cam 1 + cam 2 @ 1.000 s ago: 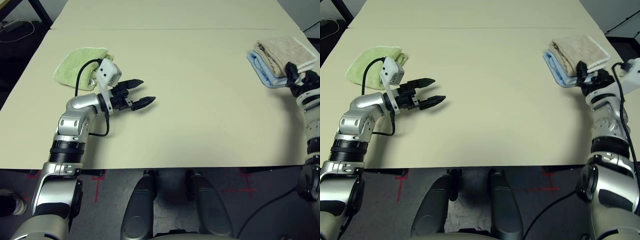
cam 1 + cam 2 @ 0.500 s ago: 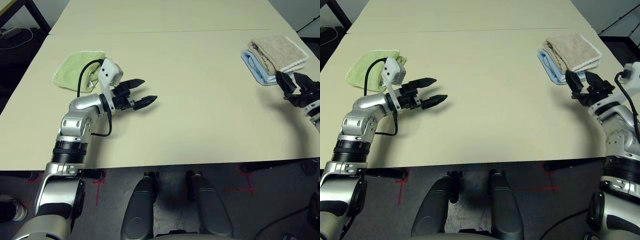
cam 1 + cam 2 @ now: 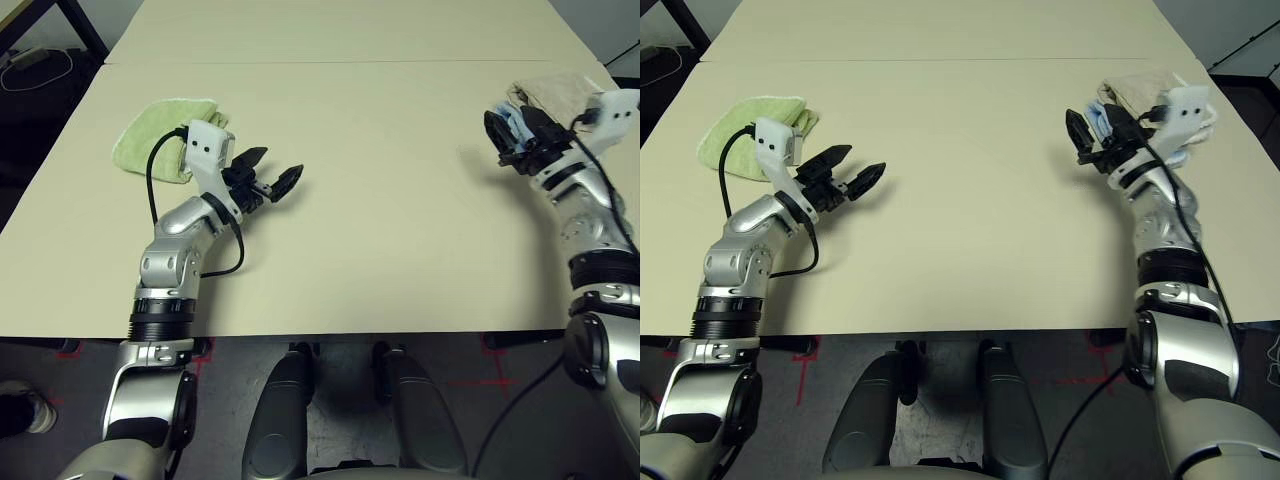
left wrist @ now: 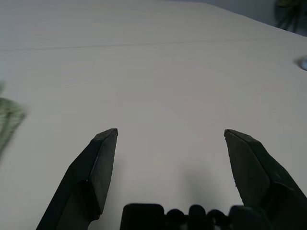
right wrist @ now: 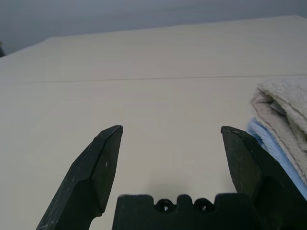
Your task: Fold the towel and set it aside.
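Observation:
The towel [image 3: 556,90], beige and folded, lies at the table's far right on top of a folded light blue towel [image 5: 277,152]. The beige towel [image 5: 287,111] also appears beside one finger in the right wrist view. My right gripper [image 3: 512,134] hovers just left of that stack, open, with nothing between its fingers, pointing toward the table's middle. My left gripper [image 3: 276,170] is open and empty over bare table on the left side, a little right of a green towel. Both wrist views show wide-open grippers [image 4: 170,136] [image 5: 170,132] over plain tabletop.
A folded light green towel [image 3: 163,137] lies at the far left, behind my left wrist. A seam [image 3: 350,62] runs across the table near its back. The cream tabletop [image 3: 390,220] spreads wide between the two arms.
My right gripper has lifted away from the front of the towel stack and swung to its left side, turning inward. My left gripper has tilted up and drawn slightly back toward the green towel.

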